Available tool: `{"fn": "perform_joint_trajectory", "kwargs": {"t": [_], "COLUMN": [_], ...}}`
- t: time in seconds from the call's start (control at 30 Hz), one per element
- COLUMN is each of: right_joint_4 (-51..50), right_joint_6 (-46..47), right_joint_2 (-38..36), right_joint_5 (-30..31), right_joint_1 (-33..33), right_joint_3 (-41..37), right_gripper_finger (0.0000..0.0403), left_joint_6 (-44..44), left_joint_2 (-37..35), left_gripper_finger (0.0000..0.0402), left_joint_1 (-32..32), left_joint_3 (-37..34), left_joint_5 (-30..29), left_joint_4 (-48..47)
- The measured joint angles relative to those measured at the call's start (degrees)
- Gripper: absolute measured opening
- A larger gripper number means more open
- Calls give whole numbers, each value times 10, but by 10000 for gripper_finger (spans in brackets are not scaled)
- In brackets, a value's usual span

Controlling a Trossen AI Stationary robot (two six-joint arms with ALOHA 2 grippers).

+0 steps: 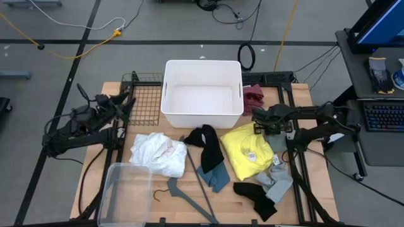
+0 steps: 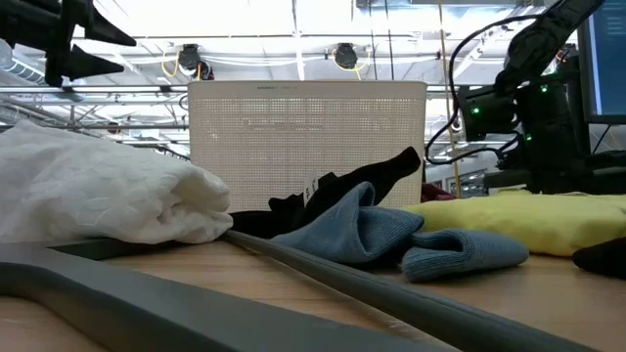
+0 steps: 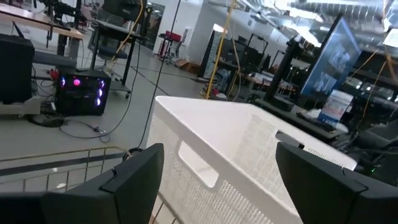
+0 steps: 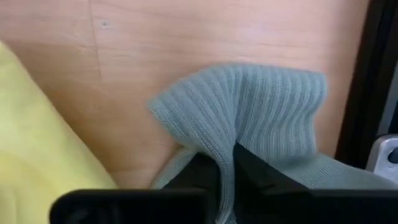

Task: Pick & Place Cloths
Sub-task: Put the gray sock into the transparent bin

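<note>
My right gripper (image 4: 225,180) is shut on the grey ribbed cloth (image 4: 249,112) at the table's right side, beside the yellow cloth (image 1: 246,151); in the high view it is under its own arm (image 1: 278,146). My left gripper (image 3: 217,180) is open and empty, held above the wire basket (image 1: 142,98) and facing the white bin (image 1: 202,94). The white cloth (image 1: 158,154), a black cloth (image 1: 208,145), the teal cloth (image 1: 214,178) and another black cloth (image 1: 255,198) lie on the table. The maroon cloth (image 1: 254,96) lies by the bin's right side. My right gripper pinches a raised fold of the grey cloth (image 4: 231,134) between its two fingers, coming from above and pointing down. The fold bulges out past the fingertips just over the wood. The rest of the cloth (image 1: 279,181) lies on the table toward the near edge.
A thin grey hanger (image 1: 196,186) lies slanted between the white and teal cloths. A clear plastic container (image 1: 123,195) sits at the near left corner. Black frame rails (image 1: 297,176) run along the table's right side. A desk with a keyboard (image 1: 382,116) stands to the right.
</note>
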Motion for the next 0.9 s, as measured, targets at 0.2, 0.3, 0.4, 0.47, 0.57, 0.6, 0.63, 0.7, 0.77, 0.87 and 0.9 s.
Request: {"fn": "perform_joint_trajectory", "kwargs": {"t": [0.2,0.3,0.4,0.47,0.57,0.6,0.63,0.7,0.77,0.87,0.9], "right_joint_4": [-28,-65,-112,-161,-270,-290,-307,-328,-316,-258,-228], "right_joint_6": [27,44,58,62,76,78,80,73,51,-12,-39], "right_joint_2": [-95,-144,-180,-195,-206,-209,-210,-211,-214,-218,-219], "right_joint_5": [-3,0,19,41,85,106,124,154,187,230,240], "right_joint_1": [0,0,3,3,3,2,2,3,3,3,3], "right_joint_3": [31,64,101,139,205,232,258,307,355,417,430], "right_gripper_finger": [8,7,6,5,5,5,5,5,5,5,5], "left_joint_6": [11,8,9,9,9,9,9,8,8,8,8], "left_joint_2": [0,0,0,0,0,0,0,0,0,0,0], "left_gripper_finger": [312,312,312,312,312,312,312,312,312,312,312], "left_joint_1": [0,0,0,0,0,0,0,0,0,0,0], "left_joint_3": [0,0,0,0,0,0,0,0,0,0,0], "left_joint_5": [0,0,-1,-1,-1,-1,-1,-1,1,26,38], "left_joint_4": [51,72,100,122,158,168,178,194,201,206,205]}}
